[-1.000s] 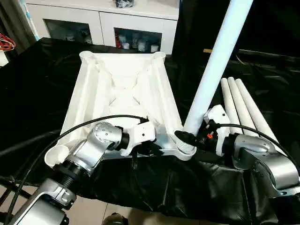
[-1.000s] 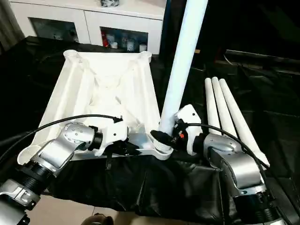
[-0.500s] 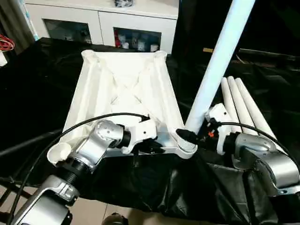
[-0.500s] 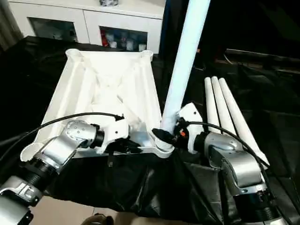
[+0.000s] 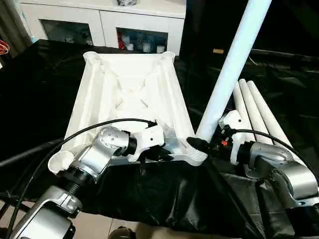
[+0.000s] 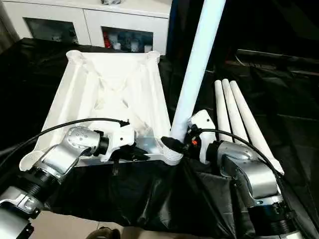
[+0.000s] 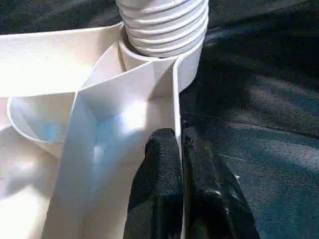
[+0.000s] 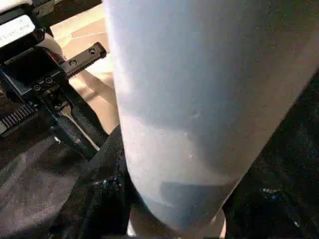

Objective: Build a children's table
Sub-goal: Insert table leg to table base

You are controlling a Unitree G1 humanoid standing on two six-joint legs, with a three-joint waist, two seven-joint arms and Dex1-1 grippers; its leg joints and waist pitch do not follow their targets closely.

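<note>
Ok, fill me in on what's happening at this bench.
The robot is fitting a leg into the near corner socket of the upside-down table top. Its right gripper grips the leg at its base, standing tilted. The left gripper is pinched shut on the top's near edge wall, steadying it. Three more legs lie on the black cloth.

view: tipped a hair since a second ago, so cabinet (image 5: 139, 25) and far edge of table top (image 5: 129, 94) ride slightly higher in frame. Camera, not the parts.
black cloth (image 5: 189, 194): smoother before, now more creased, folds fanning down from the near corner where the upright leg (image 5: 234, 64) stands.
</note>
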